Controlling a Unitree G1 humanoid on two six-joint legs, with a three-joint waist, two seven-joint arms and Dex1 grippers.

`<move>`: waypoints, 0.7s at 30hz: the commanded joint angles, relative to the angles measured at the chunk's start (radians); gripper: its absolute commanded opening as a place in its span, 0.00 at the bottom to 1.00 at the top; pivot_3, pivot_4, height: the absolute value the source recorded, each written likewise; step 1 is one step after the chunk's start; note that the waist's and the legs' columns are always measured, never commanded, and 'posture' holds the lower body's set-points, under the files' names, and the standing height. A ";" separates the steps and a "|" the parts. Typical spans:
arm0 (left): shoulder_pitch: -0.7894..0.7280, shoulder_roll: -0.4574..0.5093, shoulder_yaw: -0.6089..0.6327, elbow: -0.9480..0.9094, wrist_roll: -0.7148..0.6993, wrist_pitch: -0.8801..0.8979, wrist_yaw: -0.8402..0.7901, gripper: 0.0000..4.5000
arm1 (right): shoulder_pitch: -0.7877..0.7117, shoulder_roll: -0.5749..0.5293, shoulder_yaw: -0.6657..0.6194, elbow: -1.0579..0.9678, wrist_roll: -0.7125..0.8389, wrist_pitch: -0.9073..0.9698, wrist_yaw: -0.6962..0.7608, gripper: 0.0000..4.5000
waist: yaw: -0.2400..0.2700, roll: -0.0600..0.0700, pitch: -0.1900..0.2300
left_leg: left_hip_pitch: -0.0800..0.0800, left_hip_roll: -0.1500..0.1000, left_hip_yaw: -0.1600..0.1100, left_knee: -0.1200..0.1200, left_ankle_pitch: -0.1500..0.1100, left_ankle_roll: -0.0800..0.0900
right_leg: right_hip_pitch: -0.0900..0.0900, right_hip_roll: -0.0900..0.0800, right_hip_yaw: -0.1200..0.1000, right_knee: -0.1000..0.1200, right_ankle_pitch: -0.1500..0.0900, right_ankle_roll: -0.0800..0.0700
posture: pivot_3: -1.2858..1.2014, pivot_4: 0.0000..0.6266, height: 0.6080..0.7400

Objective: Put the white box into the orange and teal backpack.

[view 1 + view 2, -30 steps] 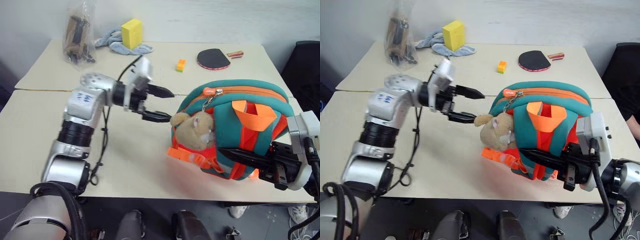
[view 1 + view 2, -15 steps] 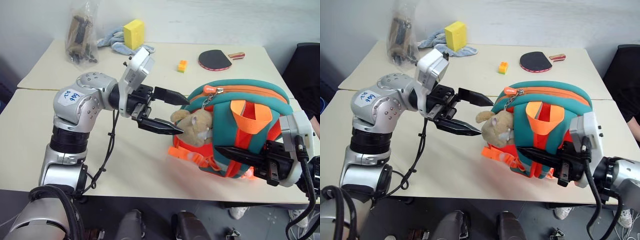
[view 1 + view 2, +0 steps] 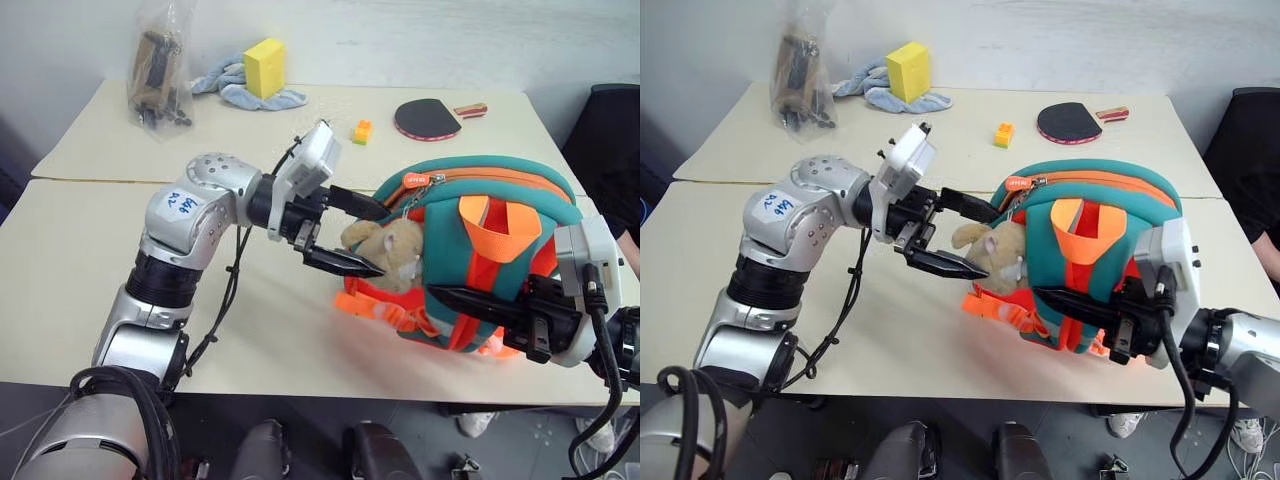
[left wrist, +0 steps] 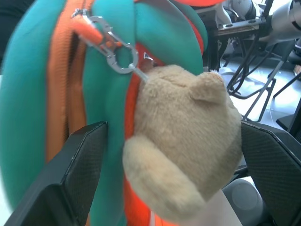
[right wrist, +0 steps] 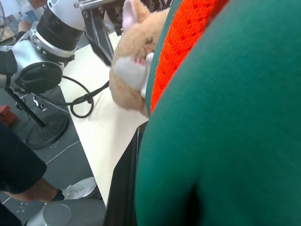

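While our right claw (image 3: 450,296) stays clenched on the orange and teal backpack (image 3: 500,215) at centre right of the bench (image 3: 60,290), our left claw (image 3: 362,236) gapes around its hamster charm (image 3: 392,248).

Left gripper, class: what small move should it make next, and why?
Probably ease a little further in and slightly down, onto the tan plush hamster charm. The left gripper stands open, its fingers either side of the charm, and the orange and teal backpack, pinched by the right gripper, looks zipped shut.
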 commanded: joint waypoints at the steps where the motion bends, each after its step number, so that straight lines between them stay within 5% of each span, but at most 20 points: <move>1: -0.050 0.044 0.077 0.010 -0.064 0.026 -0.052 1.00 | -0.004 -0.003 -0.014 -0.008 0.016 -0.026 -0.008 0.00 | -0.001 0.000 0.000 | 0.000 0.000 0.000 0.000 0.000 0.000 | 0.000 0.000 0.000 0.000 0.000 0.000 | 0.52 0.24 1.00; 7: -0.019 0.087 0.053 -0.071 -0.108 0.075 -0.102 1.00 | -0.013 -0.012 -0.018 0.005 0.025 -0.027 -0.008 0.00 | 0.001 0.000 0.000 | 0.000 0.000 0.000 -0.001 0.000 0.000 | 0.000 0.000 0.000 -0.001 0.000 0.000 | 0.52 0.24 1.00; 16: 0.037 -0.042 -0.102 -0.060 0.088 -0.086 0.064 1.00 | -0.038 -0.021 -0.011 0.011 0.045 -0.022 -0.016 0.00 | 0.003 0.000 0.000 | 0.000 0.000 -0.001 0.000 0.000 0.000 | 0.001 0.000 0.000 -0.002 0.000 0.000 | 0.52 0.24 1.00; 21: 0.027 -0.115 -0.087 0.005 0.106 -0.076 0.140 1.00 | -0.013 -0.021 -0.041 -0.008 0.072 -0.019 -0.011 0.00 | 0.003 0.000 0.000 | 0.000 0.000 -0.001 0.000 0.000 0.001 | 0.001 0.000 0.000 -0.002 0.000 0.000 | 0.52 0.24 1.00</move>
